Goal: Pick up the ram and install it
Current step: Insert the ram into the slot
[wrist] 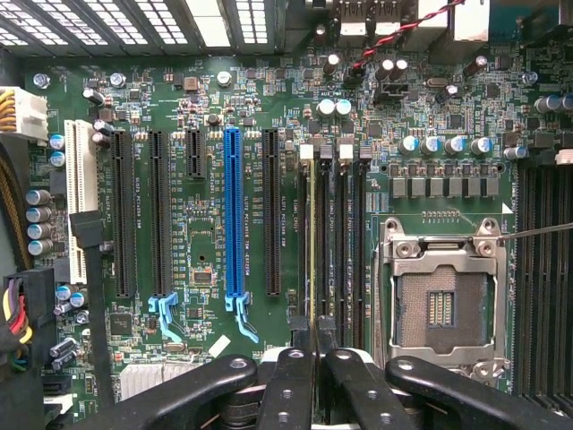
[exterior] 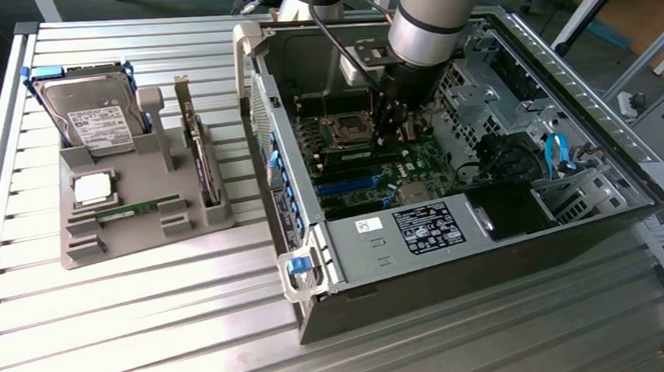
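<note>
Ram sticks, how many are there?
2. One ram stick lies in the grey tray outside the computer case; the other ram stick stands edge-on in the gripper at the motherboard's memory slots. Others may be hidden.

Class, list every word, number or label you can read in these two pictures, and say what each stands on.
No text here can be read for certain.
The white label on the hard drive: too small to read.
The black sticker on the computer case: too small to read.
The white lettering on the motherboard beside the blue slot: blurred, unreadable.
</note>
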Action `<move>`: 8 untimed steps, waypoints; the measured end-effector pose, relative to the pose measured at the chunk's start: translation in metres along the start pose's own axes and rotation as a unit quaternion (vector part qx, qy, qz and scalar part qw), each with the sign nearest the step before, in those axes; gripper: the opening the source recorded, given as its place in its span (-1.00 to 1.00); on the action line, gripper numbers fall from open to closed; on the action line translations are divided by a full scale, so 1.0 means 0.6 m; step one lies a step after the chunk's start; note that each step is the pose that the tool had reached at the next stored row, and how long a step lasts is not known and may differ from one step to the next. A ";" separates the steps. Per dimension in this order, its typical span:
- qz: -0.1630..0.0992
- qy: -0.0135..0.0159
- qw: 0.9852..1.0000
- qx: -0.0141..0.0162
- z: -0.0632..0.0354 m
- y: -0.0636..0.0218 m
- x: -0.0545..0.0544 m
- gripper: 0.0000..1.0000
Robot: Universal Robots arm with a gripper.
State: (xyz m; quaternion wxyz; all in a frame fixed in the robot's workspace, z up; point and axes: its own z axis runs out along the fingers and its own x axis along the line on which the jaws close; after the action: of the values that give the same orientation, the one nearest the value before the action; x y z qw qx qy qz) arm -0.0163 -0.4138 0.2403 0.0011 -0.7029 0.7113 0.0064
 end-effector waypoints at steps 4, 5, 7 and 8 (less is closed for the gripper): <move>0.000 0.000 1.000 0.000 0.001 0.000 0.000 -0.76; 0.000 0.000 1.000 0.000 0.002 0.000 0.000 -0.76; 0.000 0.000 1.000 0.000 0.002 0.000 0.000 -0.76; 0.000 0.000 1.000 0.000 0.002 0.000 0.000 -0.76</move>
State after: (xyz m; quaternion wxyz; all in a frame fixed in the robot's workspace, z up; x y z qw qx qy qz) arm -0.0163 -0.4138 0.2393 0.0013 -0.7030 0.7112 0.0062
